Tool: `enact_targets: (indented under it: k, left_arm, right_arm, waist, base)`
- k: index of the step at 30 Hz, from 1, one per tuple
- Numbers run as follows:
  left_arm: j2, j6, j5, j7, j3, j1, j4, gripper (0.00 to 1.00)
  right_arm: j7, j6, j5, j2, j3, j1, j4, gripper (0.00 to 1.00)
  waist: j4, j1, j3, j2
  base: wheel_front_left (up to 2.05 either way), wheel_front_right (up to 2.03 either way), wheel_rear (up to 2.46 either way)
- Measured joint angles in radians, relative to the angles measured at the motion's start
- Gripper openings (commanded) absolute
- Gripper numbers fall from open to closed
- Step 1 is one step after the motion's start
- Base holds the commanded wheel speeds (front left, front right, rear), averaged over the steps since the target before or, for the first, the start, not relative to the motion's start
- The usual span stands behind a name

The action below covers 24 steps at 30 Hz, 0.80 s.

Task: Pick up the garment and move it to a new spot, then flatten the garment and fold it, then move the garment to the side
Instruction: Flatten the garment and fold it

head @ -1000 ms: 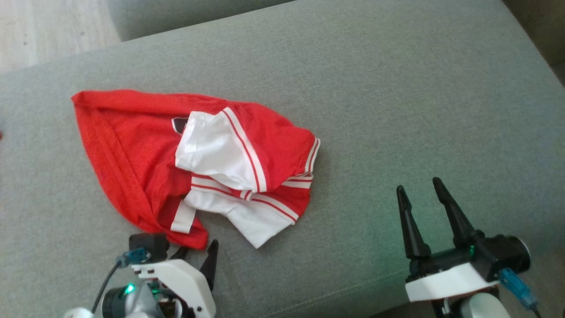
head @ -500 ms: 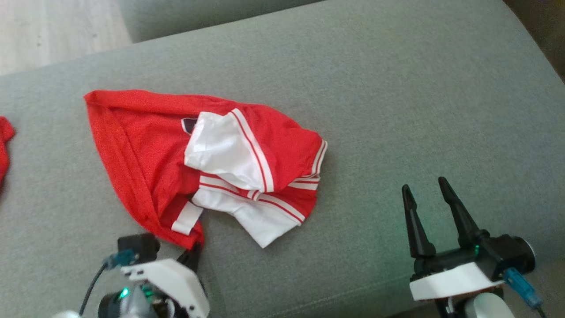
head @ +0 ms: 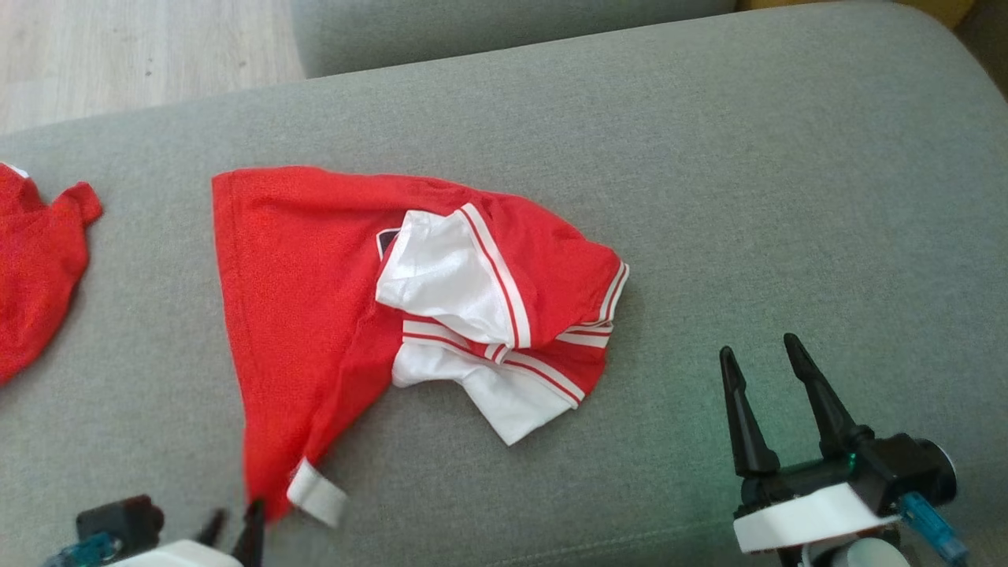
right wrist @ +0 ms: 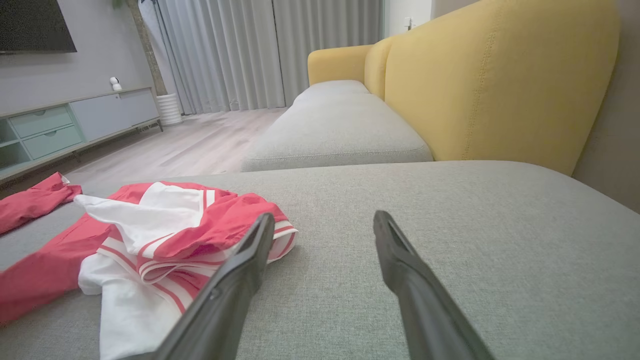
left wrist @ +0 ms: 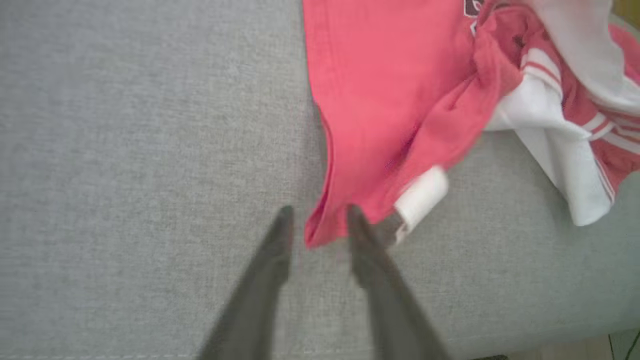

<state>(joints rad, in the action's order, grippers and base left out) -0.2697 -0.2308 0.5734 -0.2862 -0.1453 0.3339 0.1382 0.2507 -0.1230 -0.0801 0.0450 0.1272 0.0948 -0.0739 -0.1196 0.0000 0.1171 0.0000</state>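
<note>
The garment (head: 307, 291), a red jersey with white striped sleeves, lies rumpled on the grey sofa cushion (head: 748, 157), its lower corner drawn out long toward the near edge. In the left wrist view that red corner of the garment (left wrist: 370, 125) ends between my left gripper's (left wrist: 318, 217) parted fingers, with a gap on the left side only. The left gripper (head: 235, 521) sits at the bottom left of the head view, just below the white cuff. My right gripper (head: 756, 346) is open and empty, well to the right of the garment (right wrist: 165, 235), and hovers low over the cushion (right wrist: 324, 220).
A second red cloth (head: 35, 268) lies at the cushion's left end. Wooden floor (head: 118, 55) shows beyond the far edge. A yellow backrest (right wrist: 500, 75) rises on the right of the right wrist view. Bare cushion spreads to the right of the garment.
The left gripper shut on the garment's near corner, drew it toward the front edge so the red body stretched out, then its fingers parted. The head camera also shifted. The right gripper stayed open.
</note>
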Motion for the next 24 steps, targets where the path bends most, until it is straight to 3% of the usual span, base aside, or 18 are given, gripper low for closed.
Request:
enact_targets:
  k: [7,10,16,21,24]
  left_arm:
    - [-0.042,-0.082,-0.087,0.016,0.034,0.025,0.063,1.0]
    - [-0.058,-0.084,-0.127,0.001,0.004,0.03,0.151,1.0]
    - [-0.05,0.021,-0.175,-0.103,-0.233,-0.088,0.232,1.0]
    - [0.036,0.1,-0.207,-0.153,-0.39,-0.268,0.056,1.0]
    - [0.063,0.117,-0.244,-0.162,-0.441,-0.322,-0.085,1.0]
  right_arm:
    - [0.0,0.0,0.007,0.0,0.001,0.0,-0.001,1.0]
    - [0.0,0.0,0.01,0.0,0.002,0.0,-0.002,1.0]
    - [0.0,0.0,0.01,0.0,0.011,-0.003,-0.004,1.0]
    - [0.0,0.0,-0.001,0.0,0.029,-0.011,-0.005,1.0]
    - [0.0,0.0,-0.007,0.0,0.03,-0.022,-0.006,1.0]
  waist:
    - [-0.014,0.0,0.001,0.0]
    - [-0.027,0.0,0.001,0.0]
    - [-0.056,0.0,0.01,0.0]
    - [-0.089,0.0,0.021,0.0]
    - [-0.113,0.0,0.028,0.0]
  base:
    - [0.0,0.0,0.0]
    - [0.0,0.0,0.0]
    - [0.0,0.0,0.0]
    - [0.0,0.0,0.0]
    - [0.0,0.0,0.0]
